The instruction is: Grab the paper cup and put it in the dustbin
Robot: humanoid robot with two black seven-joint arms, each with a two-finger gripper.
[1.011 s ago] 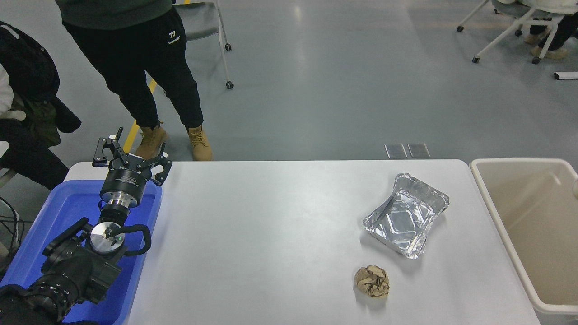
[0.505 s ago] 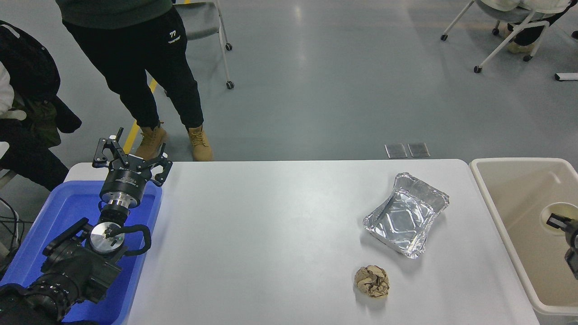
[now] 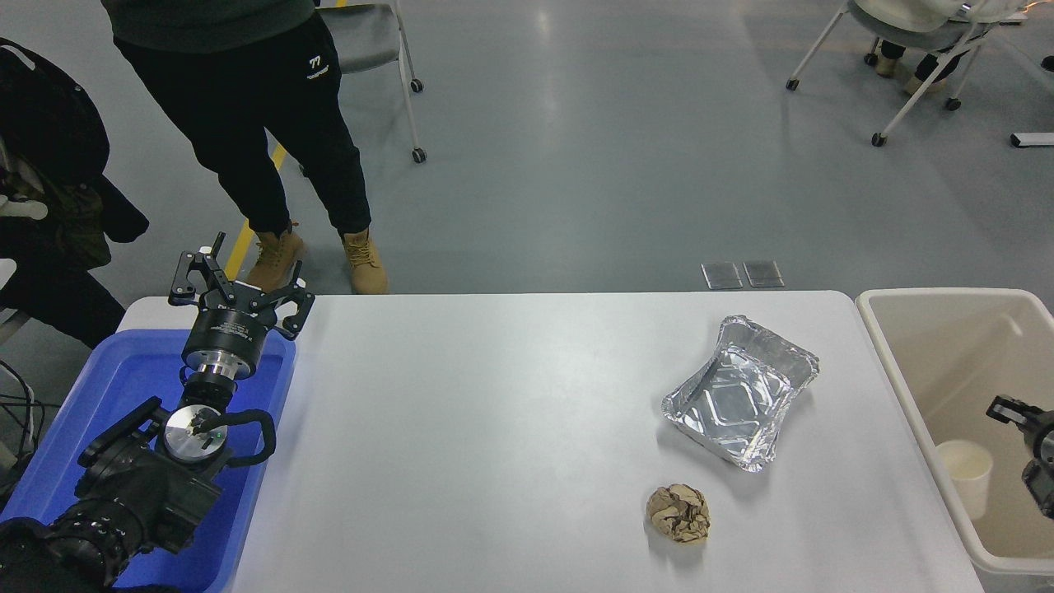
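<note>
The small white paper cup (image 3: 965, 476) sits inside the large beige plastic dustbin (image 3: 906, 395); the right hand (image 3: 1029, 445) hovers just beside it, spread apart and empty.

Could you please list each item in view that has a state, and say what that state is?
Small white paper cup: tipped over inside the bin, free of the jaws.
Large beige plastic dustbin: open-topped, holding the cup.
Silver foil tray: empty, tilted on the table.
Crumpled brown paper ball: lying loose on the table.
Blue plastic tub: under the left arm.
Left gripper: parked, jaws open.
Right gripper: over the bin, mostly out of frame.
</note>
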